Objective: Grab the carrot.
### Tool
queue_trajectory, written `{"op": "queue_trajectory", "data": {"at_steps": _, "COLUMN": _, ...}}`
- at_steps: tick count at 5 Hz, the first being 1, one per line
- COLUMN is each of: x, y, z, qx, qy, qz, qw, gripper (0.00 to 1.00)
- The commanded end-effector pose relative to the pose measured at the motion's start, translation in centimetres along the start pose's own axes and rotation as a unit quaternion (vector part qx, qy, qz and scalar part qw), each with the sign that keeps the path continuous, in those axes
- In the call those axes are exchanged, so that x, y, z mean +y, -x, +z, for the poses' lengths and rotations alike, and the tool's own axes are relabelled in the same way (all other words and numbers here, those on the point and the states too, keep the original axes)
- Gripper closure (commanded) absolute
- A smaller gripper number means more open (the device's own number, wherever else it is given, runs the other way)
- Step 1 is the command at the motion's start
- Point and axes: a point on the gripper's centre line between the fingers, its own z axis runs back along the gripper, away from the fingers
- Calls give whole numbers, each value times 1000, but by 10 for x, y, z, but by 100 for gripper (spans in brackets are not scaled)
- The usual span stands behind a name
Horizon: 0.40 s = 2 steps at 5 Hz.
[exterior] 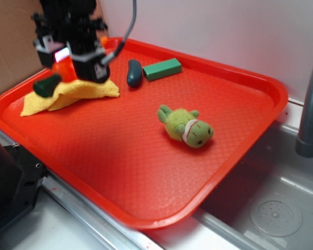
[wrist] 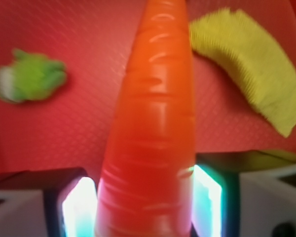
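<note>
- Exterior view: gripper [exterior: 70,61] at the far left of the red tray [exterior: 240,156], lifted above the yellow cloth [exterior: 73,94].
- Between the jaws, the carrot [exterior: 62,69], orange body mostly hidden, dark green stem cap sticking out low to the left, clear of the cloth. Probably held tilted because grasped around the thick part.
- Further right along the far side: dark green toy vegetable [exterior: 134,72] just beside the green block [exterior: 162,69]. Green plush [exterior: 185,126] alone near the tray's middle, well apart from the gripper.
- Wrist view: carrot [wrist: 150,128] filling the centre, running away from the camera, thick part pinched between two lit pads [wrist: 207,205]. Jaws closed on the carrot from both sides.
- Below, blurred: plush [wrist: 29,79] at left, cloth [wrist: 256,74] at right, red tray [wrist: 89,128] under all.
- Judgement: grasp looks done; smooth tapered plastic could slip out.
</note>
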Motion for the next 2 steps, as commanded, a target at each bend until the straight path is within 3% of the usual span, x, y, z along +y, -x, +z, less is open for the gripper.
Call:
{"op": "queue_trajectory", "data": {"at_steps": 1, "x": -3, "y": -4, "z": 62, "qx": -36, "qy": 17, "qz": -15, "qw": 999, "gripper": 100}}
{"op": "queue_trajectory", "data": {"at_steps": 2, "x": 1, "y": -2, "z": 62, "qx": -9, "qy": 30, "qz": -40, "qw": 999, "gripper": 100}}
